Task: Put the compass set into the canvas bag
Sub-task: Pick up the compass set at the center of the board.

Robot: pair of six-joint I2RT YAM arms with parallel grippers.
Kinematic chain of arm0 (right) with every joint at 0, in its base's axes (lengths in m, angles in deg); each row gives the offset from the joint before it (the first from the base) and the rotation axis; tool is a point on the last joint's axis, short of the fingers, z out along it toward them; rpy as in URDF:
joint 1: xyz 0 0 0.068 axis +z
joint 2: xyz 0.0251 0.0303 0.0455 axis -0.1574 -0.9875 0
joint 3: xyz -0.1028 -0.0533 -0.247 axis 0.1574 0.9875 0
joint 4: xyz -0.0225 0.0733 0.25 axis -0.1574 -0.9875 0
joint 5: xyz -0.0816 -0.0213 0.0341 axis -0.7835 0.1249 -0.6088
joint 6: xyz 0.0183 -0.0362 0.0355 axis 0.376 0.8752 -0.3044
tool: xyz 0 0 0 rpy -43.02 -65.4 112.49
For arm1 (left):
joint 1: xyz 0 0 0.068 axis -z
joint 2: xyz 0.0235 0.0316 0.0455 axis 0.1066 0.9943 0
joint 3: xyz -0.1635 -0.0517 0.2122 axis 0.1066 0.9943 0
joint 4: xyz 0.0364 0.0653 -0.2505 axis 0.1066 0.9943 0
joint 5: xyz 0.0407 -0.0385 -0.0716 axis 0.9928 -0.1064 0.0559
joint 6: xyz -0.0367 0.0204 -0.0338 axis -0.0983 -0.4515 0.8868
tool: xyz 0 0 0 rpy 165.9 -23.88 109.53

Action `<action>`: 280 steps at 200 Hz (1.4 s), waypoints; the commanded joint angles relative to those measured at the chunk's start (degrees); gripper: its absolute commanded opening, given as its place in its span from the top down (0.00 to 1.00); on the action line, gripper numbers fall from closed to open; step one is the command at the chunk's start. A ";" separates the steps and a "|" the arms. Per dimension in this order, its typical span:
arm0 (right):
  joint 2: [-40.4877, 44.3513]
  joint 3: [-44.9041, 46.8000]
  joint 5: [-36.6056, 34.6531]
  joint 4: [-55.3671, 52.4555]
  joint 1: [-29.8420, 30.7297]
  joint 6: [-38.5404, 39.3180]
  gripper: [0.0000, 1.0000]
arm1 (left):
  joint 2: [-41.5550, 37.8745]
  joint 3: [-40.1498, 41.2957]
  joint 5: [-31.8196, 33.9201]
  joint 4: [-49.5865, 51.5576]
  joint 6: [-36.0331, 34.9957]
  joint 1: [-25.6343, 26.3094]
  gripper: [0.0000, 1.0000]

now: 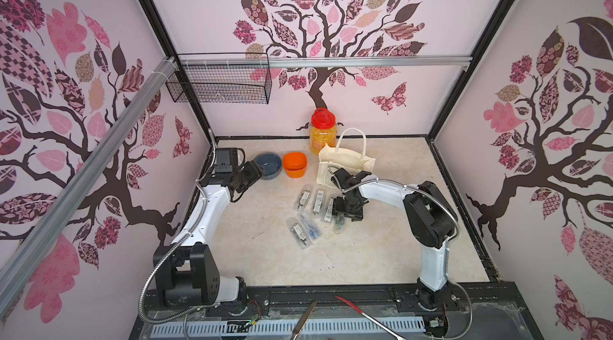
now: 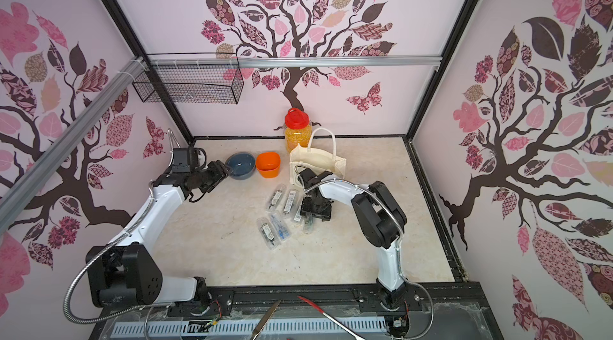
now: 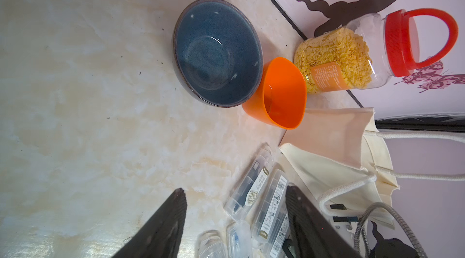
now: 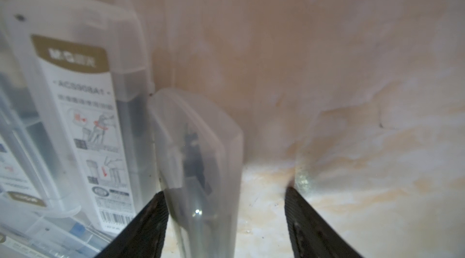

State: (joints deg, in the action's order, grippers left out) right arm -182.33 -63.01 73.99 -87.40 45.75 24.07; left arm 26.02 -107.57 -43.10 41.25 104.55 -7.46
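The compass set (image 4: 198, 153) between the right gripper's (image 4: 225, 191) jaws is a clear plastic case with a dark instrument showing through it. It lies on the table (image 1: 265, 255) just in front of the canvas bag (image 1: 345, 159), on the side toward the arms' bases, and is not in the bag. The jaws stand fairly wide and straddle the case. One finger (image 4: 151, 219) is right up against its edge and the other is clear of it, with bare table between. Nothing is gripped, as far as I can see.

More cases of the same kind (image 1: 319, 201) are scattered right alongside it, fanning out from the bag's front toward the left arm's side. The nearest one has a printed label and sits just beside the straddled case.

The bag itself stands with its mouth open and one handle raised. An orange cup (image 1: 294, 164) sits just beside the bag on the left arm's side, and a blue bowl (image 1: 268, 165) is just past the cup. A jar of yellow grains with a red lid (image 1: 322, 134) stands behind the bag, against the back wall.

The left gripper (image 3: 235, 190) hovers beyond the bowl, well away from the bag, with its jaws apart and nothing between them.
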 commanded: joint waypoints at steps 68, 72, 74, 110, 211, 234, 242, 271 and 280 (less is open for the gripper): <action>5.58 6.50 0.41 -1.99 -3.73 2.36 0.27 | -0.99 1.55 -0.34 -1.14 0.01 -0.06 0.33; 5.97 6.80 0.40 -2.04 -3.89 2.67 0.27 | -0.97 1.60 -0.46 -1.19 0.05 -0.06 0.33; 6.12 6.97 0.46 -2.00 -4.01 2.85 0.27 | -0.94 1.62 -0.46 -1.15 0.09 -0.06 0.34; 8.20 7.49 -0.57 -3.29 -4.66 5.12 0.26 | -1.08 1.71 -0.77 -1.46 0.58 -0.06 0.34; 9.38 4.71 -3.21 -4.62 -2.00 4.79 0.20 | -0.48 1.51 -2.27 -1.74 0.85 -0.06 0.34; 6.98 4.21 -3.70 -4.26 -1.44 3.84 0.21 | -0.64 1.81 -2.12 -1.77 0.94 -0.06 0.34; 6.45 4.13 -3.44 -3.82 -1.50 3.81 0.22 | -0.76 1.99 -1.97 -1.85 0.93 -0.06 0.34; 4.59 3.69 -2.92 -4.05 -1.44 3.78 0.23 | -0.78 1.99 -1.48 -1.63 0.78 -0.08 0.34; 4.14 3.66 -2.88 -4.18 -1.44 3.73 0.23 | -0.70 1.90 -1.48 -1.74 0.82 -0.06 0.34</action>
State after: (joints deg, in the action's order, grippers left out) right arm -175.71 -57.52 71.12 -90.41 44.39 28.60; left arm 26.02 -107.24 -44.76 40.36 105.64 -7.46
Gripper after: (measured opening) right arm 0.772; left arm 0.660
